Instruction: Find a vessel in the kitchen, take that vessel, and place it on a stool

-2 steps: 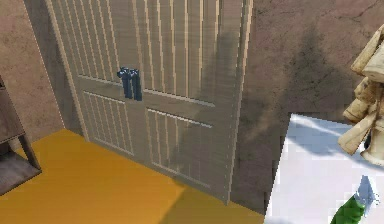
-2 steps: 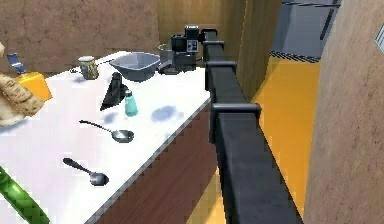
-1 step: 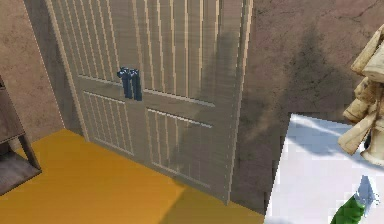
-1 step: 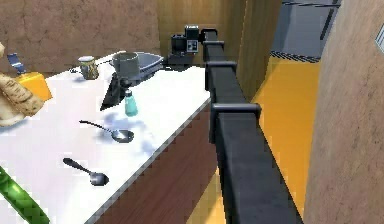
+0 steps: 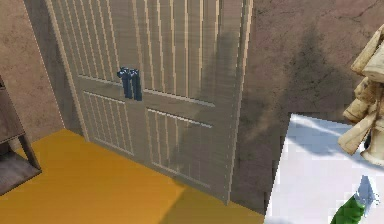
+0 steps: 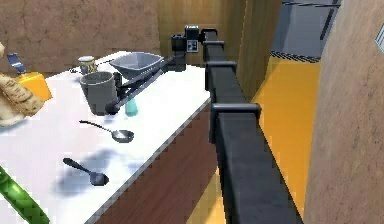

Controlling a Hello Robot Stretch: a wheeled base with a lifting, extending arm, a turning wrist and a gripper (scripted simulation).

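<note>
End effector [image 6: 165,68] near grey bowl [image 6: 135,65], cup [image 6: 98,92] upright

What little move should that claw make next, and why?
Probably nudge the claw slightly nearer the grey bowl on the white counter. It is close to the bowl's rim, and I cannot tell whether it holds anything.

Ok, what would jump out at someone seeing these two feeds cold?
Most likely the dark arm running up the arm side view, its gripper ending near a grey bowl and a grey cup on the white counter. In the forward view, the tall panelled double door stands out above an orange floor.
</note>
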